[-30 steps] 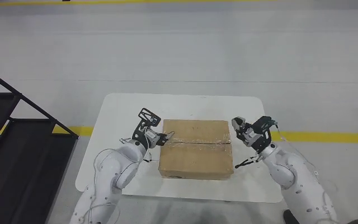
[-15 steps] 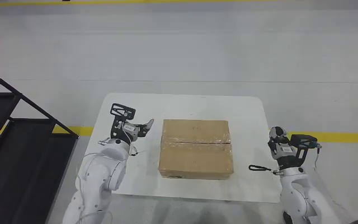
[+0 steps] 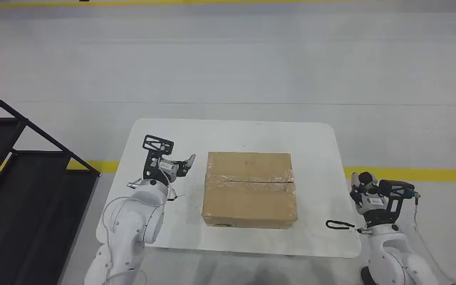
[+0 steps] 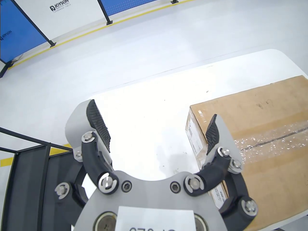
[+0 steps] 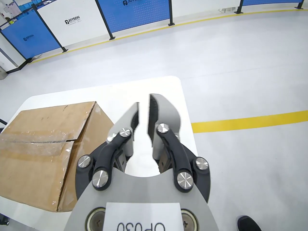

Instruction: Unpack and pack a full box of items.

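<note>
Taped cardboard box (image 3: 249, 189) on the white table (image 3: 313, 146), one short end just beside the wide-spread left hand (image 4: 152, 111), the other end well apart from the right hand (image 5: 144, 100), which is nearly pressed together

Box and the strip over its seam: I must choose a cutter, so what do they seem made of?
Box: brown cardboard, matte, probably corrugated; it shows a creased corner and folded flaps.
Strip: clear plastic tape, glossy; it glints and wrinkles along the flap seam.
</note>
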